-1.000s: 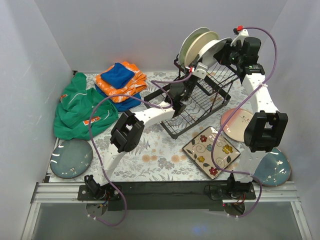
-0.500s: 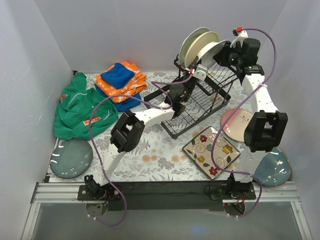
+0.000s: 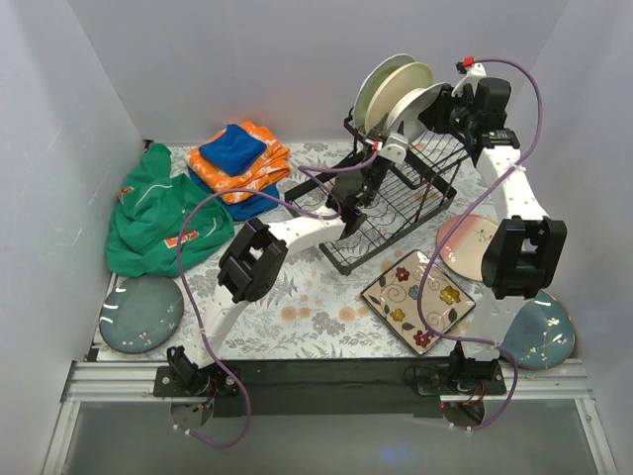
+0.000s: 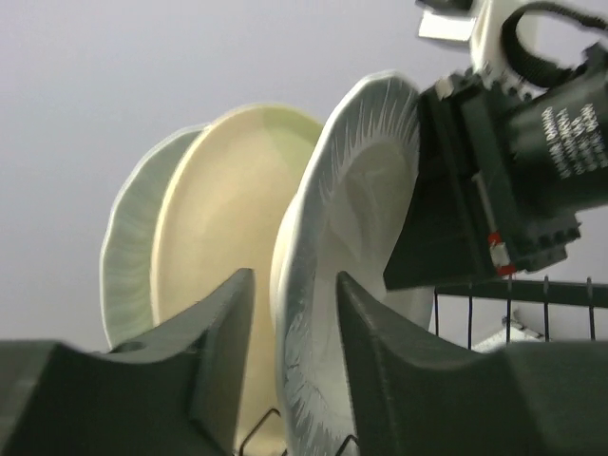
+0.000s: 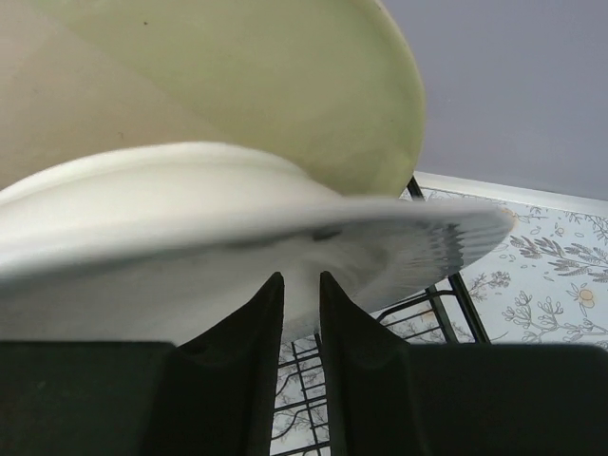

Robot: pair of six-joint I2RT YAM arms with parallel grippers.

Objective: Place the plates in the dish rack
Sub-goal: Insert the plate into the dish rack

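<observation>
- While the top view takes in the whole floral tabletop [image 3: 316, 307], only the left wrist view shows the left gripper [image 4: 294, 280] standing open. Its fingers sit either side of the rim of the white ribbed round plate [image 4: 356, 180], upright in the raised upper section of the black wire dish rack [image 3: 396, 213].
- The right wrist view alone shows the right gripper [image 5: 301, 280] parted by a narrow slit, with its tips at that plate's inner face. Rack wires are visible through the slit.
- One dark teal round plate [image 3: 140, 314] lies in the near left corner by the wall. The second teal plate [image 3: 544, 336] lies in the near right corner, partly behind the right arm.
- Bare tabletop shows between the left teal plate and the square flowered plate [image 3: 417, 299], crossed by the left arm.
- Three plates stand in the rack: the pale green plate [image 4: 128, 256], the cream plate [image 4: 233, 199] and the white one.
- Four lie flat: two teal, the square one, and the pink-and-cream plate [image 3: 465, 242] beside the rack's right end.
</observation>
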